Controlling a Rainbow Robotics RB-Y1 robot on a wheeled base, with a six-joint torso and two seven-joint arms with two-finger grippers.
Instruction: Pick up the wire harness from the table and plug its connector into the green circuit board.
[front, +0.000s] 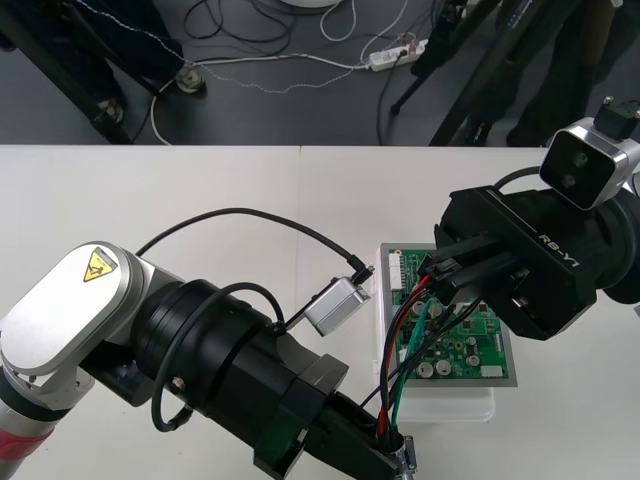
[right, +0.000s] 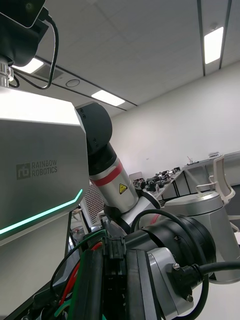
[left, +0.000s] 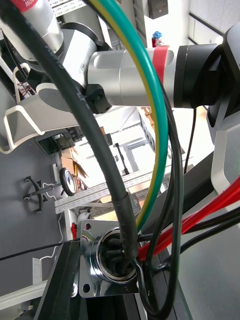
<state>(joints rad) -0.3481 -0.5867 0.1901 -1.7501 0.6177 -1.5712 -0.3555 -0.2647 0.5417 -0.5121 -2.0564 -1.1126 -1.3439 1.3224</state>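
Note:
The green circuit board lies on its white base right of the table's middle. The harness hangs in the air, held at both ends. My right gripper hovers over the board's back left part, shut on the black plug. In the right wrist view the plug sits between the black fingers. Red, green and black wires run down to the metal socket. My left gripper is shut on it at the front edge. Its flange shows up close.
The left wrist's silver camera box and its black cable stand just left of the board. The left arm's thick body covers the front left of the table. Bare table stretches behind it to the far edge.

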